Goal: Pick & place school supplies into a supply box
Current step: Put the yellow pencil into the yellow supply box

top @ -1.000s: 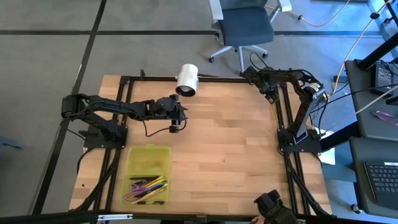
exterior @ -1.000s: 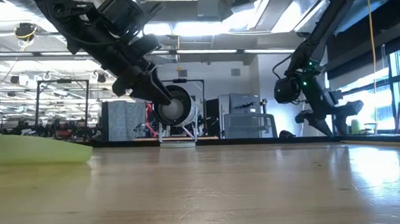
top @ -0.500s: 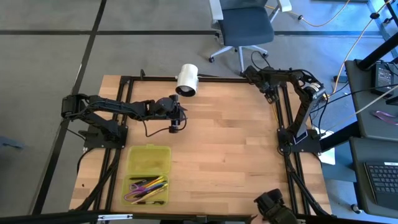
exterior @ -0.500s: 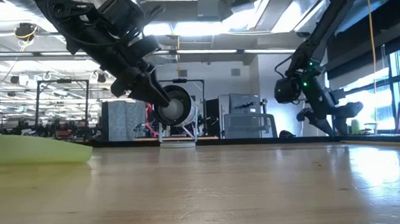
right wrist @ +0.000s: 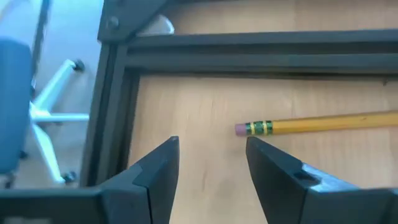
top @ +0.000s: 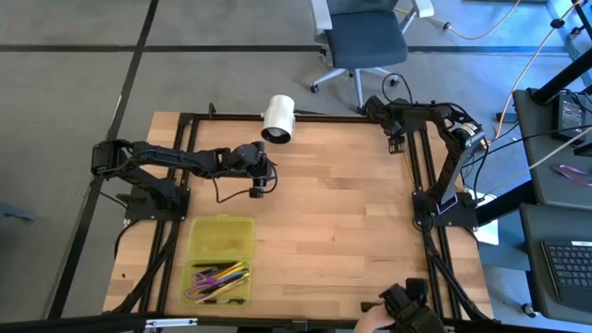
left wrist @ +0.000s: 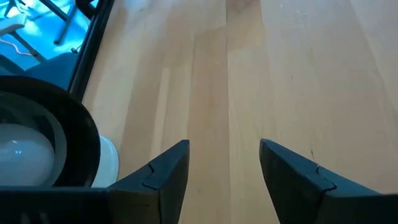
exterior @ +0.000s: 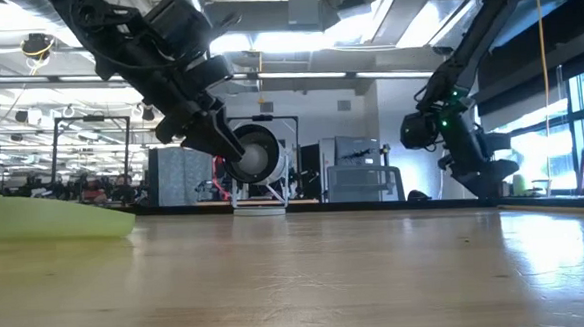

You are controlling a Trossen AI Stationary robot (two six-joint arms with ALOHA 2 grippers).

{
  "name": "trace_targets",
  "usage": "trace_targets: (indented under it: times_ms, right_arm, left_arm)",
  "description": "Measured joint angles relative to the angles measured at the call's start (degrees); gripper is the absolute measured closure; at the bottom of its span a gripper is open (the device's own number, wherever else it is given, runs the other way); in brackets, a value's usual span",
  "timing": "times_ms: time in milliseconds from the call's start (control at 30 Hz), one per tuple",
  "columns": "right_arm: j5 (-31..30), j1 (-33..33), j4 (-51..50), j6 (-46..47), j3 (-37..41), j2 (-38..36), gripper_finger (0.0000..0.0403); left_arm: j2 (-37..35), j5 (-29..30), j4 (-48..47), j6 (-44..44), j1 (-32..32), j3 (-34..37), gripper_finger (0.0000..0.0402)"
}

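Pencil (right wrist: 323,124) just ahead of right gripper (right wrist: 211,155) (jaws apart, empty) | left gripper (left wrist: 224,165) apart, over bare table (top: 342,213)

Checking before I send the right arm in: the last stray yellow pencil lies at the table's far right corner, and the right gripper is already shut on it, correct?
Not quite. The right gripper is open, and the yellow pencil lies free on the table just beyond its fingertips, as the right wrist view shows. The location is right.

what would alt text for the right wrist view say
A yellow pencil with a pink eraser lies on the wooden table, just ahead of the right end effector, whose open fingers hold nothing. A black frame rail crosses behind.
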State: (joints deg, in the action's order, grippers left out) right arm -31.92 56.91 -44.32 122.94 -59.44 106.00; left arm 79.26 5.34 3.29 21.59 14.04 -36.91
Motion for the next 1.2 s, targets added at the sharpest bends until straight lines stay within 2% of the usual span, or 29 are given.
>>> trace_targets:
  times_ms: [400,433,533,567,633,733,1067,1200]
  right_arm:
    - [-3.72,0.74,-2.28,11.11,-0.66,0.00,0.0219]
    - [-2.48,0.75,-1.82,13.38,-0.54,0.00,0.0224]
    - [8.84,1.25,-5.16,26.70,0.27,0.11,0.0237]
    - [10.54,1.98,-6.04,28.58,0.51,0.15,0.0239]
    - [11.85,3.49,-7.28,29.67,1.04,0.20,0.0240]
    - [9.19,3.56,-13.20,30.46,1.40,0.75,0.0240]
    - [9.82,3.57,-13.43,32.85,1.23,0.70,0.0239]
    - [12.31,3.60,-11.97,33.46,1.42,0.52,0.0239]
  left_arm:
    - [0.00,-0.01,-0.59,-1.71,0.01,0.00,0.0216]
    - [0.00,-0.02,-0.59,-2.04,0.01,0.00,0.0216]
    - [0.00,-0.02,-0.63,-3.03,0.01,0.00,0.0217]
    - [0.00,-0.03,-0.69,-3.36,0.01,0.00,0.0216]
    - [-0.02,-0.11,-1.08,-3.99,-0.09,0.00,0.0215]
    - [-0.02,-0.11,-1.36,-4.59,-0.10,0.00,0.0215]
    - [-0.02,-0.09,-0.21,-7.09,-0.10,0.00,0.0213]
    - [-0.02,-0.11,-0.52,-7.57,-0.10,0.00,0.0215]
